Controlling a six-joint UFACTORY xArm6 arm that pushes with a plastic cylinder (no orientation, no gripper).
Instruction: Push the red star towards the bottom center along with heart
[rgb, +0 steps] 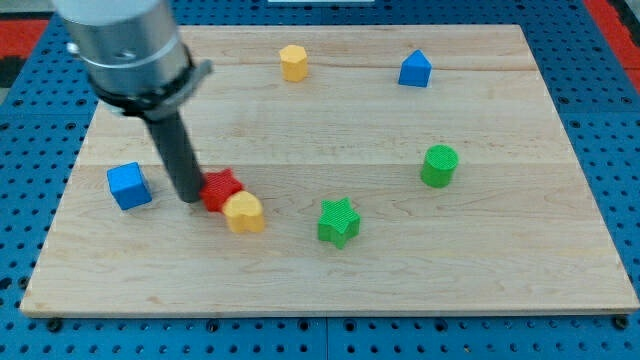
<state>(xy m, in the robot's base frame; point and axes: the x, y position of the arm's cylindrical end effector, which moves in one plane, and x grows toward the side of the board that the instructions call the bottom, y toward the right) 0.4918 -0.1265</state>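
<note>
The wooden board (330, 290) is the largest thing here, one pale plank surface lying on a blue pegboard table (620, 150) that frames it on all sides. Next in size is the single arm (125, 45), its grey cylindrical body filling the view's top left, with one straight dark rod running down from it. My tip (189, 198) rests on the board at the left side of the red star (221, 188), touching it or just short of touching; the blur there makes it hard to say which. There are no fingers on this rod, so nothing opens or closes and nothing is held; it only presses sideways.

Seven blocks sit on the board. Two are blue: a blue cube (129, 185) near the view's left edge, just left of my tip, and a blue house-shaped block (415, 70) near the view's top right. Two are green: a green cylinder (439, 165) at the view's right and a green star (338, 221) just below centre. Two are yellow: a yellow hexagon (293, 62) at the view's top centre and the yellow heart (244, 212). One is red, the star, lying left of centre with the heart touching its lower right side.
</note>
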